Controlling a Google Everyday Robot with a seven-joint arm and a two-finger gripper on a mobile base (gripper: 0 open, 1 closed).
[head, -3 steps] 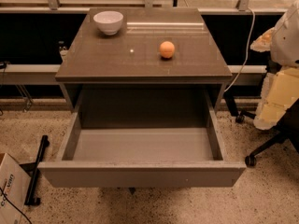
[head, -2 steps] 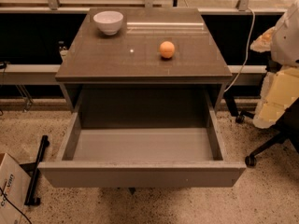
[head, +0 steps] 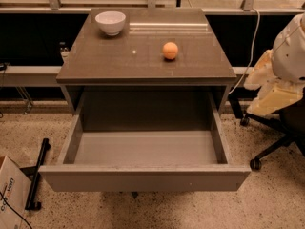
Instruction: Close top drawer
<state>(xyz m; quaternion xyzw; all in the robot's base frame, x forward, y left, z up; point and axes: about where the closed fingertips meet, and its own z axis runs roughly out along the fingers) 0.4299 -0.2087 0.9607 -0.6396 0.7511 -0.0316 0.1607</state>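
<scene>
The top drawer (head: 143,178) is pulled far out of the grey-brown cabinet (head: 143,56). It is a wide, deep box with a plain flat front panel facing me, and its inside is empty. White and cream parts of my arm (head: 281,75) show at the right edge, beside the cabinet and apart from the drawer. The gripper itself is in view there.
A white bowl (head: 110,22) and an orange fruit (head: 170,50) sit on the cabinet top. An office chair base (head: 269,149) stands on the speckled floor at the right. A cardboard box (head: 9,194) and a black bar (head: 37,178) lie at the lower left.
</scene>
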